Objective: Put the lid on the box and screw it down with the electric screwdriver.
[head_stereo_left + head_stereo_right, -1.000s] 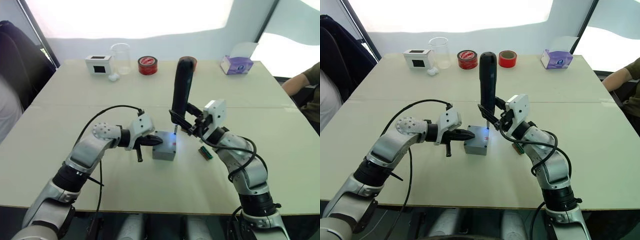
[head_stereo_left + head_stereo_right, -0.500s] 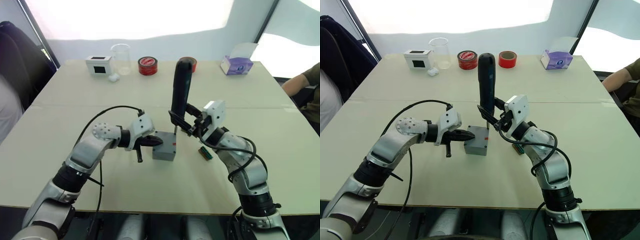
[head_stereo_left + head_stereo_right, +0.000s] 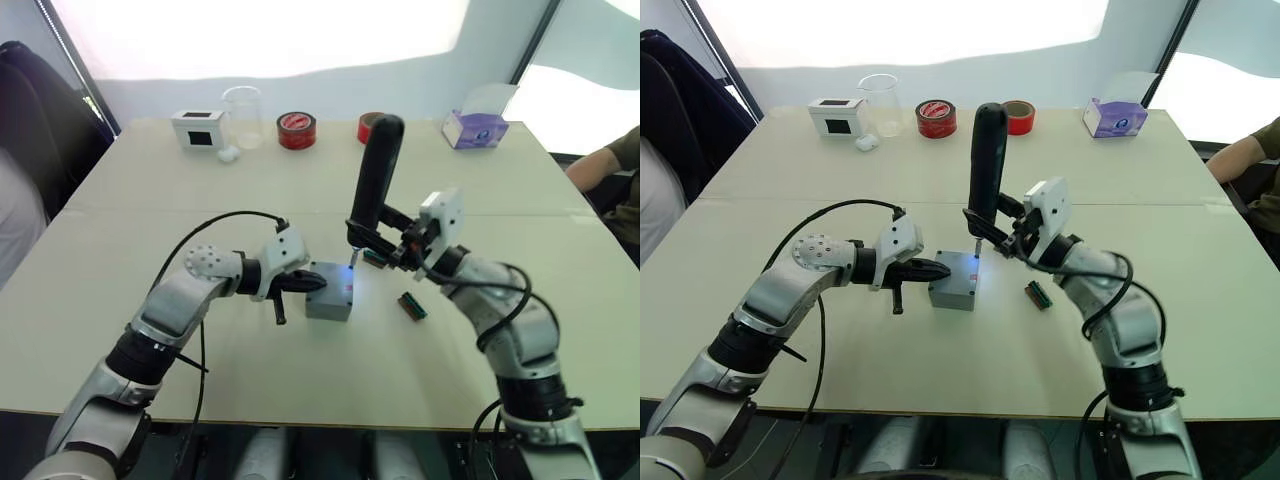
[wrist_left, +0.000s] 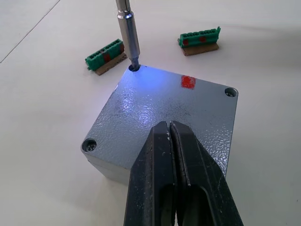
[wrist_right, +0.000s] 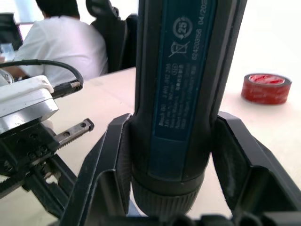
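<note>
Right pincer (image 3: 992,226): clamped on the lower body of the electric screwdriver (image 3: 987,160), one finger on either side of the barrel. The tool stands nearly upright, leaning a little. Its thin metal bit (image 4: 128,33) reaches down into the corner hole farthest from the left pincer; the tip light throws a blue glow over that corner.

Left pincer (image 4: 175,155): fingers drawn together with nothing between them, tips resting on the flat top of the lid (image 4: 164,108), apparently pressing it down to steady it.

Lid: seated square on the box (image 3: 328,305), edges flush as far as can be seen. A small red mark (image 4: 187,82) sits on the top face near the far edge. Two further corner holes are visible; both of them seem to have screw heads in them, though whether these are driven home cannot be told.

Box: near the middle of the desk (image 3: 150,230), between the two arms.

Progress, judged: lid placement done; screwing under way at one corner; remaining corners probably still to be tightened or checked.

Surroundings: two green terminal strips (image 4: 104,55) on the desk just beyond the box. Along the far edge, well apart: a white box with a black window (image 3: 197,129), a clear beaker (image 3: 241,116), two red tape rolls (image 3: 296,130), a purple tissue box (image 3: 474,128).
</note>
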